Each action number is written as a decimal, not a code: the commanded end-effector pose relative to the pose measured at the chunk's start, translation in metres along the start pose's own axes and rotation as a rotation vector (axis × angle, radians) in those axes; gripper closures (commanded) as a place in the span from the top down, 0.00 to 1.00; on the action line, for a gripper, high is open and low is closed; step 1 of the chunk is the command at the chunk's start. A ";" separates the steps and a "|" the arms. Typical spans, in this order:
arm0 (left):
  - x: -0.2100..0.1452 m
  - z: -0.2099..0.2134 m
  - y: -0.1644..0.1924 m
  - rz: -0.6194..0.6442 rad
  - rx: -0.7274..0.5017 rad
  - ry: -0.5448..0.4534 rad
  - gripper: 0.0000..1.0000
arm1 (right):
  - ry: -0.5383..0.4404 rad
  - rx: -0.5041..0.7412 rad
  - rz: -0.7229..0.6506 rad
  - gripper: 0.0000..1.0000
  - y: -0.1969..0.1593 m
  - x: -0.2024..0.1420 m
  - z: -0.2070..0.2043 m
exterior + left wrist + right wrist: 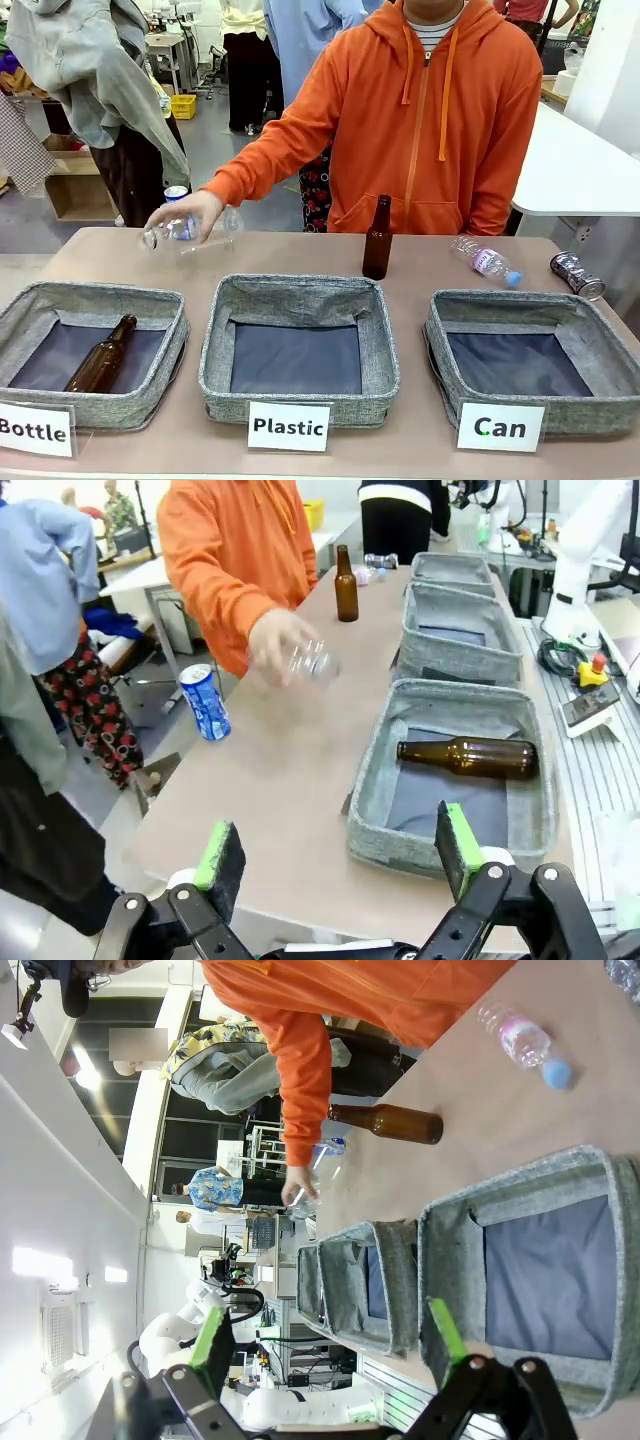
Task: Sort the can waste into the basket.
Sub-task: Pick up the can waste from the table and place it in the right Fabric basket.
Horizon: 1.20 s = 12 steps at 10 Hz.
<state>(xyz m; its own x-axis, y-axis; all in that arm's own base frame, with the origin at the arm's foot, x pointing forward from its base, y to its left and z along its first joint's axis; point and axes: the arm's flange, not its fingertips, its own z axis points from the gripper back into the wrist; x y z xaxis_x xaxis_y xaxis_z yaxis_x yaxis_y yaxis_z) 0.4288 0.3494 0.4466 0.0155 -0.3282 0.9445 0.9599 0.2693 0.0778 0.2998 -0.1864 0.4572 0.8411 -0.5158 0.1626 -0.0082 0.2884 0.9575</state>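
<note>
The short silver can lies on its side at the table's far right, just behind the grey basket signed "Can", which holds nothing. The blue can stands upright at the far left edge, partly hidden behind the person's hand; in the left wrist view the blue can is plain to see. My left gripper is open over the table's near left end, beside the "Bottle" basket. My right gripper is open, with the "Can" basket ahead of it. The silver can shows far off.
A person in an orange hoodie holds a clear plastic bottle over the far left. A brown bottle stands mid-table, and a plastic bottle lies to its right. The "Plastic" basket is central. The "Bottle" basket holds a brown bottle.
</note>
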 end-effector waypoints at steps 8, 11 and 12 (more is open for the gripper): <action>0.032 -0.220 0.165 0.045 -0.357 0.295 1.00 | -0.014 0.023 0.022 1.00 0.001 0.001 -0.001; 0.021 -0.177 0.153 -0.001 -0.342 0.184 1.00 | -0.014 0.023 0.022 1.00 0.001 0.001 -0.001; 0.015 -0.198 0.160 -0.001 -0.325 0.206 1.00 | -0.014 0.023 0.022 1.00 0.001 0.001 -0.001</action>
<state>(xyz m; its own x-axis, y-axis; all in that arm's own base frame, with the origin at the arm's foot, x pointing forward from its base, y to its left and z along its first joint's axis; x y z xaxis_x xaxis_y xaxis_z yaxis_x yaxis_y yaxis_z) 0.6231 0.2240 0.4150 0.0680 -0.5112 0.8568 0.9967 -0.0038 -0.0814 0.2999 -0.1860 0.4570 0.8417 -0.5150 0.1623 -0.0078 0.2889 0.9573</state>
